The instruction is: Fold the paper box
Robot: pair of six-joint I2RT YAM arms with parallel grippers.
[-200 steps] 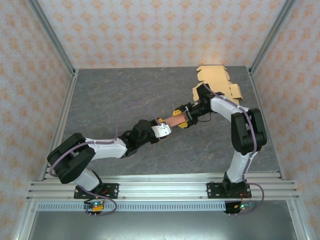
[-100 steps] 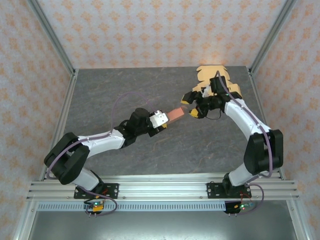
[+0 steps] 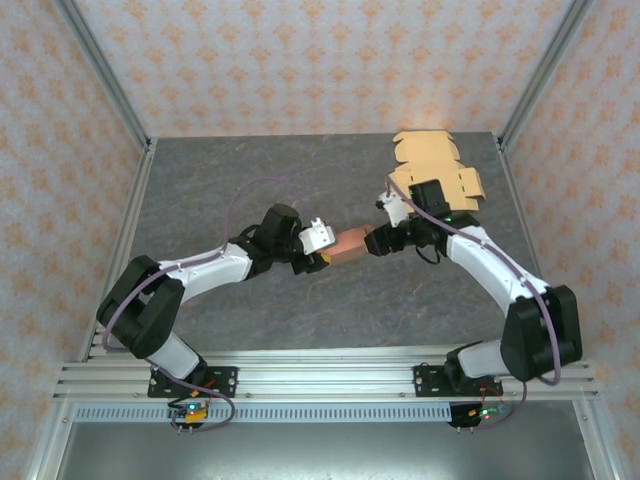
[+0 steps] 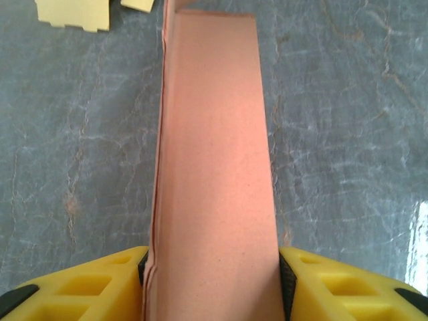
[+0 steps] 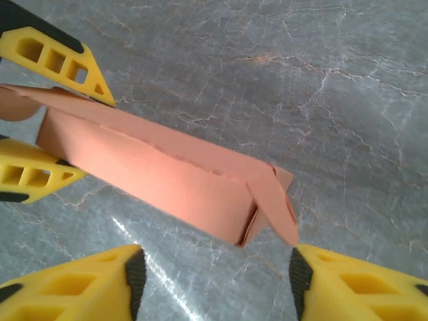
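Note:
The paper box (image 3: 350,245) is a long salmon-pink tube, held level above the table middle. My left gripper (image 3: 324,256) is shut on its left end; in the left wrist view the box (image 4: 210,167) runs away from the camera, pinched between both pads of the left gripper (image 4: 212,284). My right gripper (image 3: 378,240) is at the box's right end. In the right wrist view the box (image 5: 160,167) lies slantwise, its end flap (image 5: 277,204) partly folded. The right gripper (image 5: 214,274) is open just below that end, and the flap tip comes close to one finger.
A stack of flat tan box blanks (image 3: 436,162) lies at the table's back right corner, just behind the right arm; their edges (image 4: 73,12) peek in at the top left of the left wrist view. Aluminium frame posts (image 3: 100,75) border the grey marble table (image 3: 220,180).
The right gripper pulled away toward the blanks, then came back down to the box's right end with open jaws. The left arm shifted the box slightly, still gripping it.

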